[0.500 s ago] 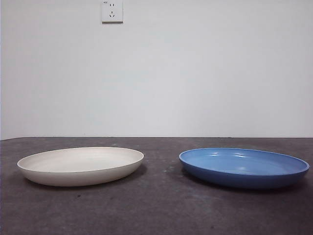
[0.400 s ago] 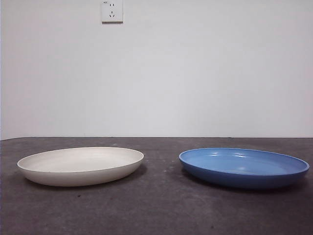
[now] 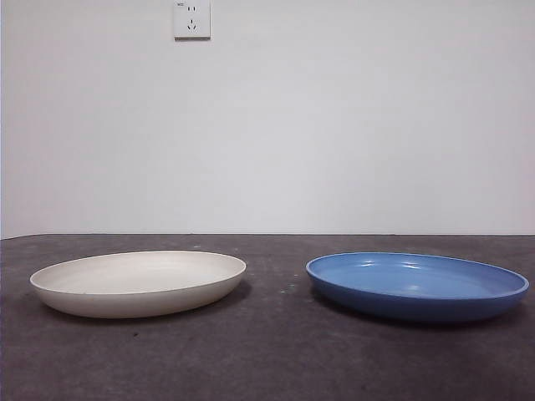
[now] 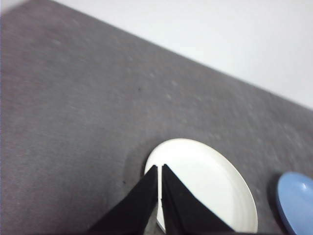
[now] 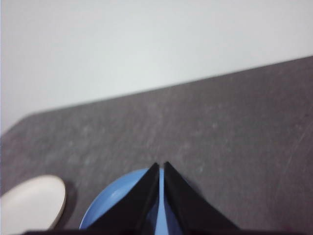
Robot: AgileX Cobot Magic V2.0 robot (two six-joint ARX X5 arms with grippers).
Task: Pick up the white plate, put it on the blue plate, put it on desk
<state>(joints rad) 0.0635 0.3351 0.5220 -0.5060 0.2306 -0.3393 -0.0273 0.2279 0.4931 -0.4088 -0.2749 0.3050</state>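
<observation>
- Dark grey mottled surface (image 3: 276, 351) runs back to a plain white wall (image 3: 334, 134) with a socket (image 3: 191, 18) high up.
- White plate (image 3: 138, 282) sits flat on the surface, well apart from the blue plate (image 3: 416, 285) beside it.
- Left claw (image 4: 159, 169) hangs above the white plate's rim, its jaws clenched almost together, holding nothing.
- Right claw (image 5: 161, 166) hangs over the blue plate, likewise pinched closed and empty, though that view is blurred.

cream-white plate (image 3: 138, 284), glossy blue plate (image 3: 416, 286), mottled grey desk (image 3: 267, 359)
</observation>
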